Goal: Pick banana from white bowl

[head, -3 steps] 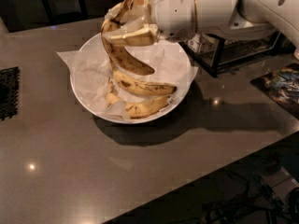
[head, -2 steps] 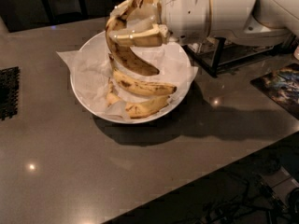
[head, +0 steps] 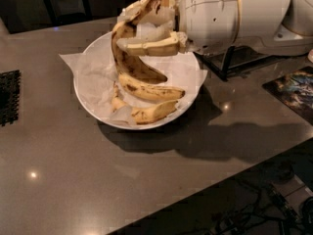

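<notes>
The white bowl [head: 84,103] sits on the dark table and is lined with crinkled white paper. My gripper [head: 122,29] reaches in from the right over the bowl's back half. It is shut on the strongly curved banana [head: 128,62], with one finger above and one below its upper part. The banana stands nearly upright, and its lower end reaches down to the bananas left in the bowl. Two straighter spotted bananas [head: 151,93] lie in the front half of the bowl.
A black wire rack [head: 230,62] stands right of the bowl under my arm. A colourful flat item [head: 293,88] lies at the right edge. A black mat [head: 7,97] lies at the left edge. The table's front edge runs diagonally, with cables [head: 264,204] below it.
My wrist has shifted a little to the right and turned. The curved banana stays in the fingers at nearly the same place over the bowl.
</notes>
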Tool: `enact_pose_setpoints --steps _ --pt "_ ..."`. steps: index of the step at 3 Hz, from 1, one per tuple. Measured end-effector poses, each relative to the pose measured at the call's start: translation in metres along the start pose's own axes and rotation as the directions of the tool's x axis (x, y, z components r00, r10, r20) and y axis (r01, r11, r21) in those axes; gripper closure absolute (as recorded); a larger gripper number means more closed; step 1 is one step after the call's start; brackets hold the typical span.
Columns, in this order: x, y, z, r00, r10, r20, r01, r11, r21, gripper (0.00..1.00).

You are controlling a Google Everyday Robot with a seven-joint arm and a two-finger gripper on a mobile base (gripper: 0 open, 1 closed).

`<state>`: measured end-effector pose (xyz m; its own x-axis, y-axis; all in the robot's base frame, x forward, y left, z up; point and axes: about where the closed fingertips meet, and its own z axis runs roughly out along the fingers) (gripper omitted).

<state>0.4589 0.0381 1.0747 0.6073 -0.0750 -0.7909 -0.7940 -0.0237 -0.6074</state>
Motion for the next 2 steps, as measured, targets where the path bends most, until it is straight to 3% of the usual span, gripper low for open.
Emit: enact_pose_setpoints --steps 1,2 --pt "-0.0042 0.0111 0.0043 0.999 0.017 0.042 -0.015 0.9988 -0.047 1.0" --pt "-0.0042 0.0111 0.0043 0.999 0.017 0.042 -0.015 0.9988 -0.047 1.0"
